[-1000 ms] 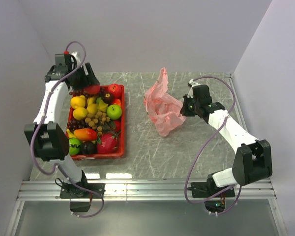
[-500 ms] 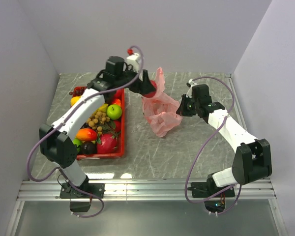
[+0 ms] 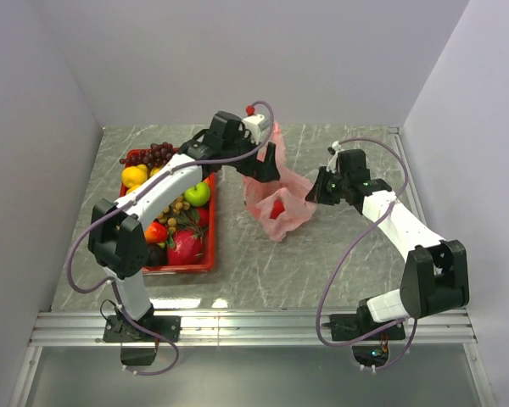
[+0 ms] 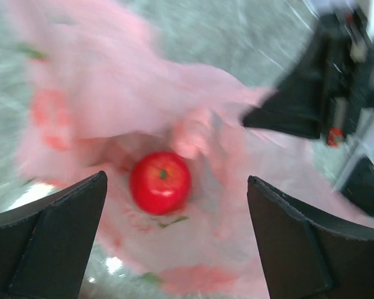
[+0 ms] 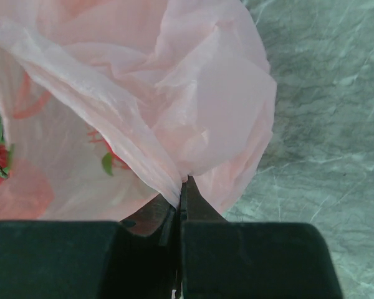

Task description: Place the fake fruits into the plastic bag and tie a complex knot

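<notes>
The pink plastic bag (image 3: 290,188) lies mid-table with its mouth open upward; no knot is in view. A red apple (image 4: 160,182) rests inside it, also seen from above as the apple (image 3: 277,209). My left gripper (image 3: 269,163) hovers over the bag's mouth, open and empty (image 4: 177,187), with the apple below and apart from the fingers (image 4: 56,237). My right gripper (image 3: 316,188) is shut on the bag's right edge, the film pinched at the tips (image 5: 182,184). More fake fruits (image 3: 174,203) fill the red tray.
The red tray (image 3: 180,268) stands at the left with grapes (image 3: 157,153), a lemon (image 3: 134,176), a green apple (image 3: 197,193) and a dragon fruit (image 3: 185,248). White walls close in the back and sides. The left arm spans from tray to bag.
My left arm swung right from the tray to the bag with a red apple. Its jaws then opened, and the apple now lies inside the bag. The right gripper kept hold of the bag.
</notes>
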You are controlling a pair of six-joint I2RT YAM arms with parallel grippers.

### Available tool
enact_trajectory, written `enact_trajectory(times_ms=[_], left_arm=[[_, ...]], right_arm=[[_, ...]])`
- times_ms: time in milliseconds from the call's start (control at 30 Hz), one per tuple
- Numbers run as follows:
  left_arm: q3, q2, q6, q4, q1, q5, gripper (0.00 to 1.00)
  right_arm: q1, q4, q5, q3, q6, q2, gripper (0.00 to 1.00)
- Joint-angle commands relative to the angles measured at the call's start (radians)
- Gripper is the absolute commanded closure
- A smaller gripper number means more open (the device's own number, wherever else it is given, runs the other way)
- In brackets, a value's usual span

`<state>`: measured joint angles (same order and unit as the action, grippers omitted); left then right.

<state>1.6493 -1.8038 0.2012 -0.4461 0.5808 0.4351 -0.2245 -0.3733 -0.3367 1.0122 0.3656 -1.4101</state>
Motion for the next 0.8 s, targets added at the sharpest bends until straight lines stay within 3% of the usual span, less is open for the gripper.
enact_trajectory(times_ms=[0, 100, 267, 433, 500, 633, 767], left_arm=[[-0.011, 0.107, 0.035, -0.006, -0.042, -0.143, 0.01], [-0.065, 0.115, 0.026, -0.029, -0.045, -0.211, 0.02], [-0.022, 0.02, 0.055, -0.155, -0.047, -0.32, 0.1], [-0.02, -0.012, 0.066, -0.141, -0.047, -0.262, 0.19], [0.022, -0.031, 0.057, -0.198, -0.053, -0.219, 0.18], [-0.003, 0.089, -0.178, -0.192, -0.102, -0.173, 0.01], [0.0, 0.179, -0.506, -0.311, -0.2, -0.053, 0.01]], right_arm=[[0.002, 0.034, -0.022, -0.012, 0.007, 0.017, 1.0], [0.001, 0.039, -0.024, -0.017, 0.007, 0.019, 1.0], [0.004, 0.037, -0.021, -0.015, 0.004, 0.019, 1.0], [0.004, 0.028, -0.01, -0.009, -0.001, 0.022, 1.0], [0.005, 0.019, -0.004, -0.006, -0.01, 0.028, 1.0], [0.013, 0.005, 0.002, -0.012, -0.034, 0.042, 1.0], [0.014, 0.002, -0.018, -0.023, -0.077, 0.056, 1.0]])
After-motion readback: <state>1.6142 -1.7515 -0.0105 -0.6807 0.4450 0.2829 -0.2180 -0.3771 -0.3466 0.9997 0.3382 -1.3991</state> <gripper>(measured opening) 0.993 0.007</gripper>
